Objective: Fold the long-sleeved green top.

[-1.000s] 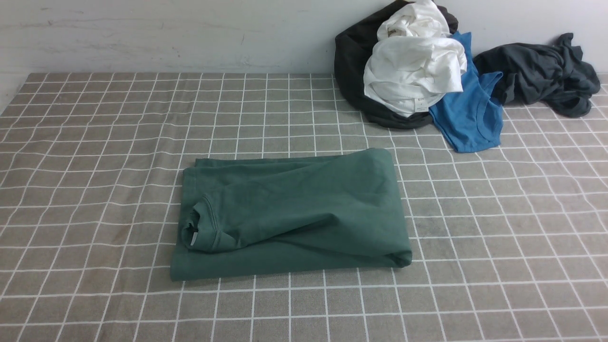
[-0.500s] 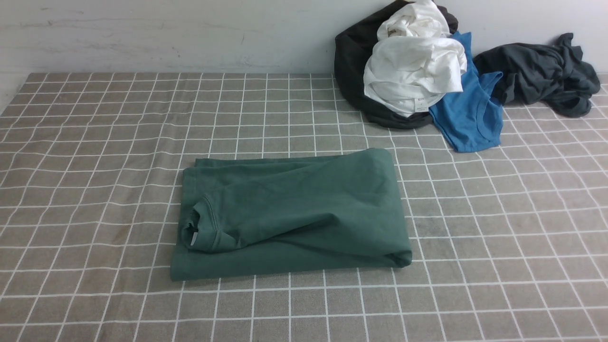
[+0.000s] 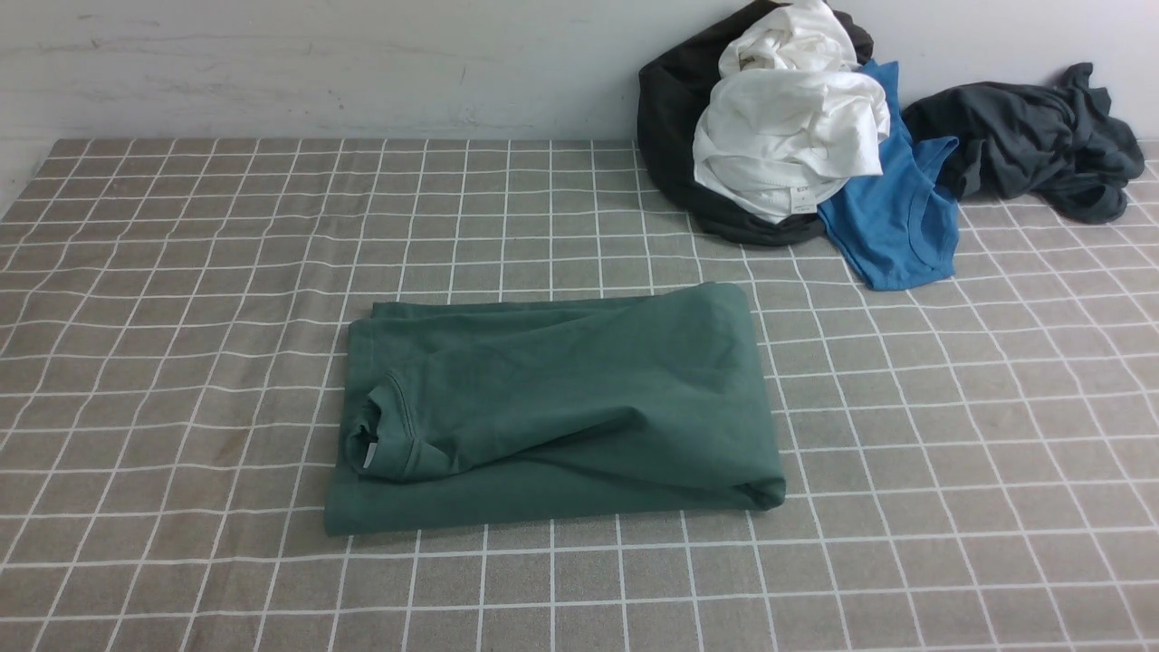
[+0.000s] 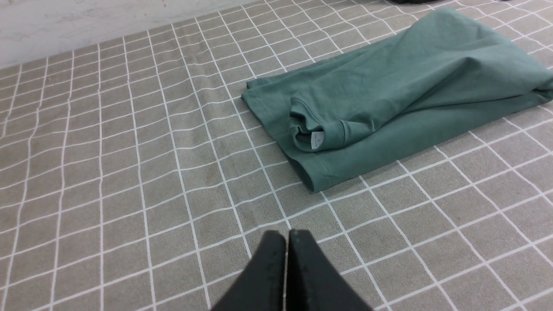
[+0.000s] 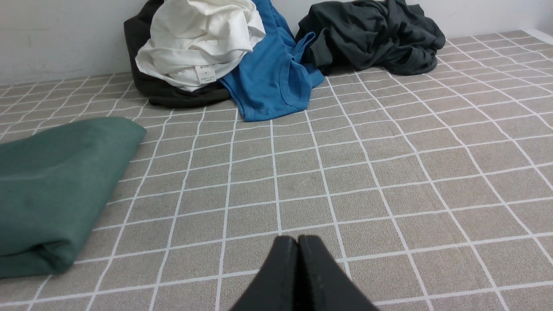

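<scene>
1. Near the middle of the table, on its checked cloth [image 3: 199,362], we see the green long-sleeved top [image 3: 561,389], folded into a long, low bundle that runs from left to right.
2. At the bundle's left end, we find the neck opening [image 3: 385,435] bunched up, with a small white label [image 4: 317,140] showing inside it. A slanting fold crosses the front of the top, and a flatter layer lies beneath.
3. In the left wrist view, we see the left gripper [image 4: 286,237] with its fingertips together, holding nothing, apart from the top.
4. In the right wrist view, we see the right gripper [image 5: 298,242] likewise closed and unladen, over the cloth and clear of the top.
5. Beyond the top, towards the far right, we observe a white garment [image 3: 788,127] on a black one [image 3: 670,109], a blue shirt [image 3: 892,204] beside them, and a dark grey garment [image 3: 1032,136] next to the blue. How far the blue shirt extends under its neighbours, we cannot quite judge.
</scene>
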